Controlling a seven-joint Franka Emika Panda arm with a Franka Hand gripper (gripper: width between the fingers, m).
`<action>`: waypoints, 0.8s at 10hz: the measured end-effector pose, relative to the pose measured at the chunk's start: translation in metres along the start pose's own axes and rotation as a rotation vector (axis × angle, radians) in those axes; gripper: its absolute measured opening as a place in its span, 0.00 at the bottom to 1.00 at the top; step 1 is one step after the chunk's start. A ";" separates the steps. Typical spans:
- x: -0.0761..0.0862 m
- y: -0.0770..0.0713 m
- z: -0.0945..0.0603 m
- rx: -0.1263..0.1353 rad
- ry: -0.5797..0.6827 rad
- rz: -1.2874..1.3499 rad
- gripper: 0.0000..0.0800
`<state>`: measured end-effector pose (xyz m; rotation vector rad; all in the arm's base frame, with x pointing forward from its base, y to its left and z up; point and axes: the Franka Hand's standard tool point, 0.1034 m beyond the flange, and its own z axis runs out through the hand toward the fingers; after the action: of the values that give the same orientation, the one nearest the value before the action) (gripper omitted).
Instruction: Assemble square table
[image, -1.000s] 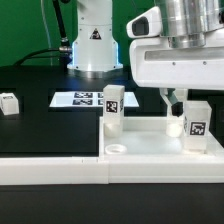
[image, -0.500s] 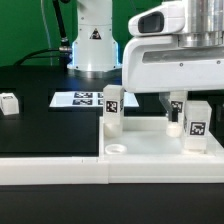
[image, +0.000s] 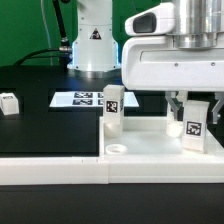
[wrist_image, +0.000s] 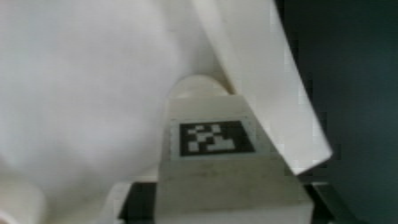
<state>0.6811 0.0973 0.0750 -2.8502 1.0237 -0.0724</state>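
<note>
Looking at the exterior view, we found the gripper (image: 193, 108) lowered over the leg (image: 196, 124) that stood upright on the square table top (image: 150, 140), toward the exterior view's right, with one finger on either side of it. In the wrist view the dark pads (wrist_image: 139, 205) sat narrow, hard by the tagged block's flanks. The blur kept us from telling whether they truly pinched it or merely stood just beside it.

A second leg (image: 113, 108) stood upright at the top's edge on the exterior view's left. A third leg (image: 10, 102) lay well apart on the black table (image: 40, 130), and an empty corner socket (image: 116, 149) showed near the border rail (image: 50, 168).

To do this grasp well, we judged, the pads needed to meet the block squarely on opposite faces and centred, so that it would neither tilt nor twist. Any lift or turn ought to wait until the hold was firm.
</note>
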 end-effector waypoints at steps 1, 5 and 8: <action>0.000 0.001 0.000 0.006 -0.007 0.155 0.36; -0.003 0.004 0.001 0.096 -0.086 0.814 0.36; -0.008 0.001 0.002 0.091 -0.092 0.852 0.36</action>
<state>0.6741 0.1018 0.0725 -2.0856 2.0222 0.0829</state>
